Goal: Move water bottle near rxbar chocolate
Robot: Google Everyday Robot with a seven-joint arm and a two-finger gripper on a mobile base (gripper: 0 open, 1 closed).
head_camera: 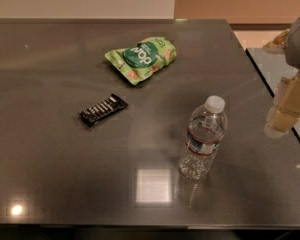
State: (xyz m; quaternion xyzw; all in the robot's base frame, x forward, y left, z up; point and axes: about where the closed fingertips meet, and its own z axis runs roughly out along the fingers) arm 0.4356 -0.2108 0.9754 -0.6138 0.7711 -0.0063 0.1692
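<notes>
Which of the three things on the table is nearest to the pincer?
The water bottle, the only one standing upright, with a white cap. The pincer hangs at the far right; the black rxbar chocolate and the green snack bag lie farther left.

The water bottle (pixel 203 139) is standing upright on the desk (pixel 50 174), well apart from the rxbar chocolate (pixel 103 109), which is lying flat. The gripper (pixel 285 111) is hovering over the desk's right edge, clear of the bottle.
</notes>
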